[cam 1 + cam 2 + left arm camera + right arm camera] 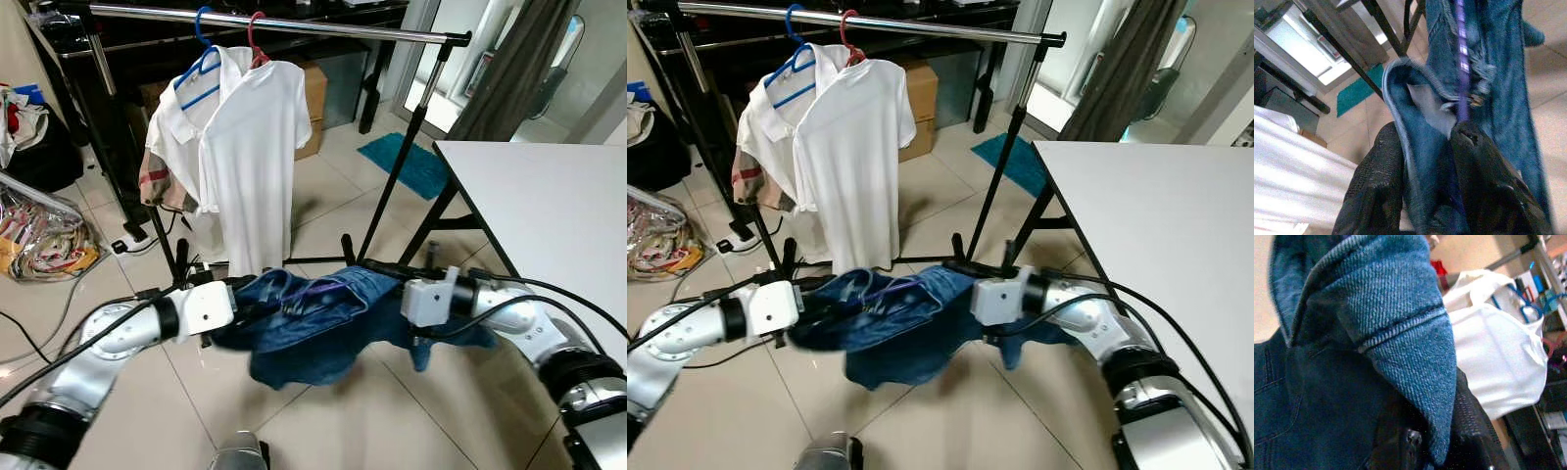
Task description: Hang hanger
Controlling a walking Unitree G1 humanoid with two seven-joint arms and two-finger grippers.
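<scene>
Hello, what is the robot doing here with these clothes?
The robot holds a blue denim garment between its two arms, low in front of the clothes rack. The left pincer grips one side of the denim, with a purple hanger inside it, and the right pincer grips the other side. Two white shirts already hang on the rail. The denim is not yet hung.
</scene>
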